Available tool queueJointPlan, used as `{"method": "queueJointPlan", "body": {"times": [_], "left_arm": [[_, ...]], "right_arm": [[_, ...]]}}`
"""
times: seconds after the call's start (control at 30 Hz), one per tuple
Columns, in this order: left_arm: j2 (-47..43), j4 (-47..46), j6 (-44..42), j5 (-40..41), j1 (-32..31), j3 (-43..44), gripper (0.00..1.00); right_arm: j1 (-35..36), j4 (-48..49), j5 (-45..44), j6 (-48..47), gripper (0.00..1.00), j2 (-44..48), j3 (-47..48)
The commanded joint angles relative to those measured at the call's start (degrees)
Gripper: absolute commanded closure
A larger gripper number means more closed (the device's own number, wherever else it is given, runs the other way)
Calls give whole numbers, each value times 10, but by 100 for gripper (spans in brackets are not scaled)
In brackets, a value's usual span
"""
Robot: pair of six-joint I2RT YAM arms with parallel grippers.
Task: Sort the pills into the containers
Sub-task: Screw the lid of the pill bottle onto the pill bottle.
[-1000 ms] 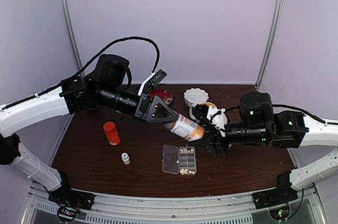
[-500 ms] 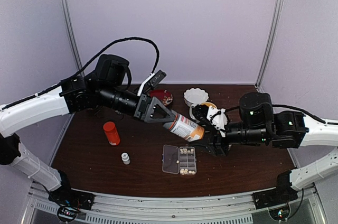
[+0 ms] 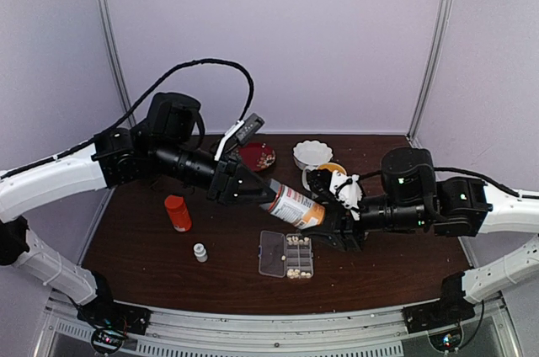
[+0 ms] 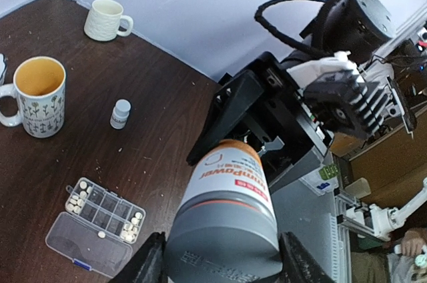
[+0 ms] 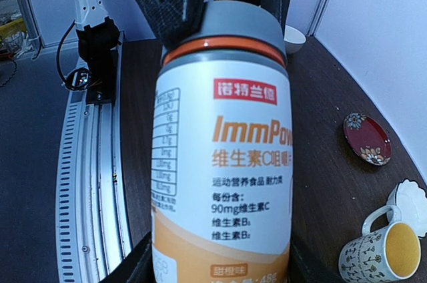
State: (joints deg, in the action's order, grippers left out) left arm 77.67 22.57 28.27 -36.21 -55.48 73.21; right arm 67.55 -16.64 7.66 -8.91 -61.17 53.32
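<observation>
My left end effector [image 3: 269,194] clamps the grey cap [image 4: 223,229] of the vitamin bottle [image 3: 296,205] while my right end effector [image 3: 327,217] clamps its base above the table [image 3: 143,247].

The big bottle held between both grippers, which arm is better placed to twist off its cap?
Left: the left gripper already grips the grey cap, while the right gripper holds the bottle by its orange base end.

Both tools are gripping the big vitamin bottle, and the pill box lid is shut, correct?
Not quite: the left tool and right tool do grip the bottle, but the pill box lid lies open, flat beside the cells, as the left wrist view shows.
</observation>
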Motion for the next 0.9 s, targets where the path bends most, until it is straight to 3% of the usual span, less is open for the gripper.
{"method": "queueJointPlan", "body": {"times": [0.0, 0.2, 0.47, 0.7, 0.77, 0.87], "left_arm": [[-54, -110, -131, 18, -29, -64, 96], [-71, -151, -350, 4, -62, -96, 100], [-36, -42, -576, 51, -81, -45, 100], [-23, 14, -697, 68, -88, -16, 100], [-24, 14, -698, 82, -92, -11, 100], [-20, 25, -658, 125, -91, 3, 100]], "right_arm": [[0, 47, 28, 22, 100, 23, 2], [-6, 46, 63, 29, 100, 27, 2], [-14, 42, 119, 41, 100, 30, 0], [-21, 37, 155, 42, 100, 24, -1], [-22, 33, 147, 40, 100, 22, -1], [-22, 21, 116, 39, 70, 19, -2]]}}
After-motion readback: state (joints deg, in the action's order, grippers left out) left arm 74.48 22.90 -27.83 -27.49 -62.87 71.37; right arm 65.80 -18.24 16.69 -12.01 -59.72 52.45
